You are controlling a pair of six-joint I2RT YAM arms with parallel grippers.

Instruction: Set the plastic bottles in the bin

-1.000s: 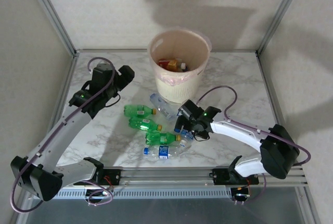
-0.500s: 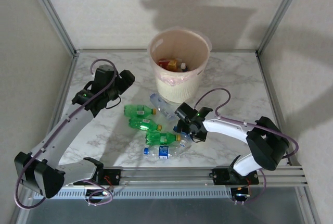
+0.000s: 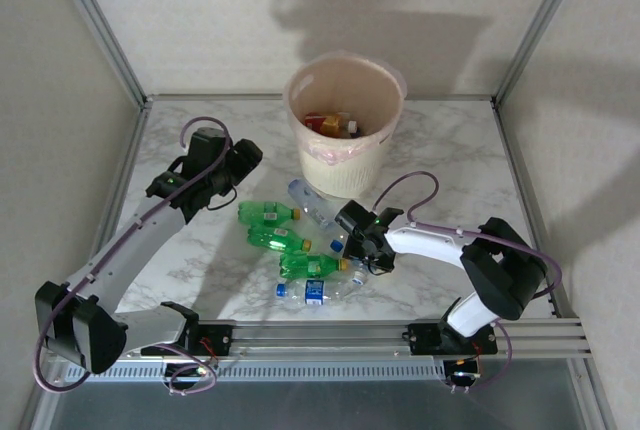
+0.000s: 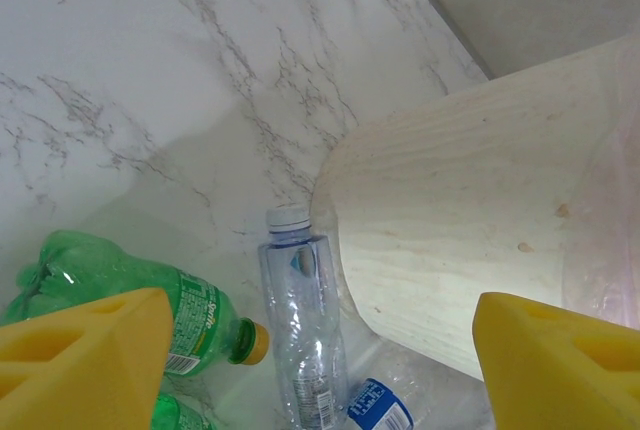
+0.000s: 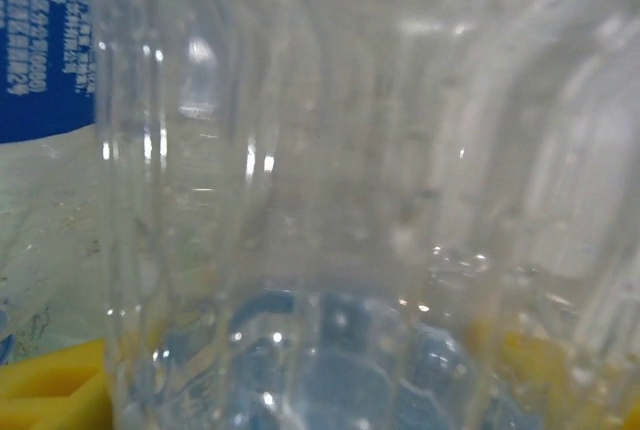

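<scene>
The pale pink-beige bin (image 3: 345,155) stands at the back centre with red-orange-labelled bottles inside; its wall (image 4: 470,230) also shows in the left wrist view. In front of it lie three green bottles (image 3: 265,213) (image 3: 280,240) (image 3: 312,266) and clear ones (image 3: 308,198) (image 3: 315,292). My left gripper (image 3: 240,160) hovers open left of the bin, its yellow pads (image 4: 85,360) wide apart above a clear bottle (image 4: 300,330) and a green one (image 4: 150,300). My right gripper (image 3: 352,242) is low among the bottles, closing on a clear bottle (image 5: 330,150) with a blue label (image 5: 45,40).
Metal frame posts and pale walls close in the marble table (image 3: 450,150) on three sides. The rail (image 3: 330,335) with both arm bases runs along the near edge. Bare marble lies to the right of the bin and at the far left.
My right gripper has come down a little and its jaws have closed in round the clear bottle. The left gripper has drifted slightly right toward the bottles, its jaws somewhat narrower.
</scene>
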